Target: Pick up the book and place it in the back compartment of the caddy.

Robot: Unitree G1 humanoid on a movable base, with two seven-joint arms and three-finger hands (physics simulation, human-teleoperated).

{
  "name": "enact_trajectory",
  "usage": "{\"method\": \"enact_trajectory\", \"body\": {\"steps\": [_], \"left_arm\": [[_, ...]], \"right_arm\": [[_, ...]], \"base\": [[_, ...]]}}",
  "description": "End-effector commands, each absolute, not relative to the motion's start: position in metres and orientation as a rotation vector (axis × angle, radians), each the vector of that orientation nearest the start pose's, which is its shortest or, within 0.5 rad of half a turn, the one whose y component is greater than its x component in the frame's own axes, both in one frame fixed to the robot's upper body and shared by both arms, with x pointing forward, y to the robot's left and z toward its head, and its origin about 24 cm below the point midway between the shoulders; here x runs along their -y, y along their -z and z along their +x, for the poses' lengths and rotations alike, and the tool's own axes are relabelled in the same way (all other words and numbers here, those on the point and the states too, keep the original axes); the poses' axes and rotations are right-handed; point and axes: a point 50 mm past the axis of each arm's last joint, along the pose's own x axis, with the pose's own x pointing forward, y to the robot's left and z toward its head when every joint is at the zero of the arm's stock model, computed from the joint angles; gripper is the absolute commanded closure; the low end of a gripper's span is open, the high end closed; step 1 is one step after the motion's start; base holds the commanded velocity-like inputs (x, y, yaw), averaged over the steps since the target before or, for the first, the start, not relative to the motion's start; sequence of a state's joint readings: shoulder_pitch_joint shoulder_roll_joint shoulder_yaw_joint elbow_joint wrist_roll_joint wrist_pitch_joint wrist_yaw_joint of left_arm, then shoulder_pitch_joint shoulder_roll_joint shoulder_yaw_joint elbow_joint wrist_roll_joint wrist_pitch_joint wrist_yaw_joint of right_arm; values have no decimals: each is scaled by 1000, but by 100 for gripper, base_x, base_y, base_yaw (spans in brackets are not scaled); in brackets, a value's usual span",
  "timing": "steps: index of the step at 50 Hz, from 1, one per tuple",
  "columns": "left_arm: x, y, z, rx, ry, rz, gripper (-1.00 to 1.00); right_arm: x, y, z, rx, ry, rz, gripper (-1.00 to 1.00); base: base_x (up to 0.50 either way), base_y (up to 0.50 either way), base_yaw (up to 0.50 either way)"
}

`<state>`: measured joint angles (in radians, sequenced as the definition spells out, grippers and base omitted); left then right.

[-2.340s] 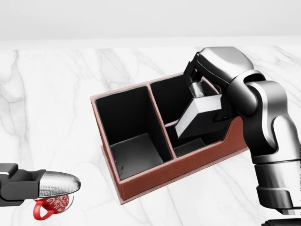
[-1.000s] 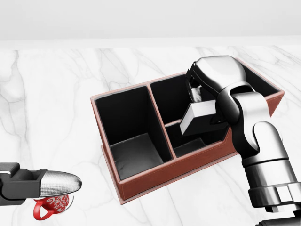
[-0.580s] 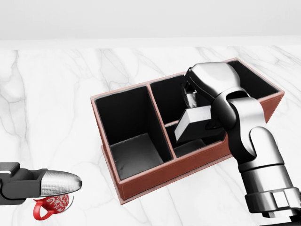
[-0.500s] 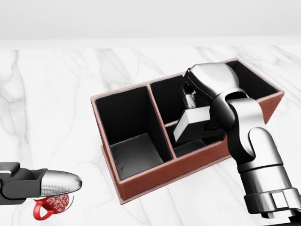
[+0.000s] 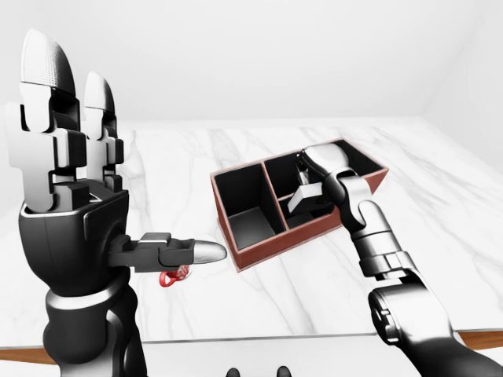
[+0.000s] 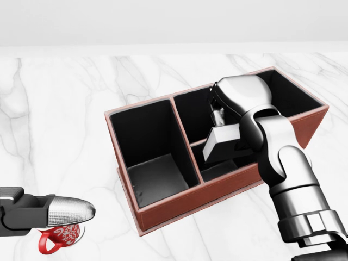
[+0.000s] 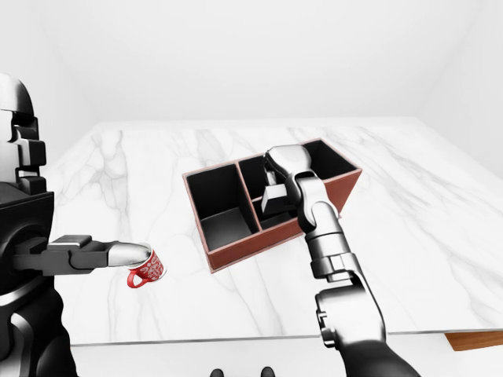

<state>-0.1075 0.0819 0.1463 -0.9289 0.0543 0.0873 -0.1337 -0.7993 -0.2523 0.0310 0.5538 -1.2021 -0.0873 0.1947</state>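
The red-brown caddy with black compartments stands on the white marble table. My right hand is shut on the grey book and holds it tilted over the two small middle compartments. The book's lower end hangs by the divider between them; I cannot tell if it touches. The large compartments at the caddy's left and right hold nothing. My left hand is open and raised at the left of the left-eye view, well clear of the caddy.
A red patterned mug sits on the table under my left thumb. The table's near edge runs along the bottom of the eye views. A brown wooden piece shows at the bottom right.
My right forearm has swung left and the hand has carried the book a little left and lower over the middle compartments. The caddy's right compartment now shows. The left hand has not moved.
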Motion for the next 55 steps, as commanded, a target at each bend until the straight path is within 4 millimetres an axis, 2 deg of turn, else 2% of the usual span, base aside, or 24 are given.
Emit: {"method": "enact_trajectory", "body": {"steps": [1, 21, 55], "left_arm": [[-162, -246, 175, 933, 11, 231, -100], [-162, -247, 175, 936, 12, 232, -100], [-161, -245, 177, 923, 18, 228, -100]], "right_arm": [[144, -162, 391, 219, -85, -1518, 100], [138, -145, 393, 229, -74, -1540, 100], [138, -135, 397, 245, -44, -1587, 100]], "base": [[0, 0, 0], [0, 0, 0], [0, 0, 0]]}}
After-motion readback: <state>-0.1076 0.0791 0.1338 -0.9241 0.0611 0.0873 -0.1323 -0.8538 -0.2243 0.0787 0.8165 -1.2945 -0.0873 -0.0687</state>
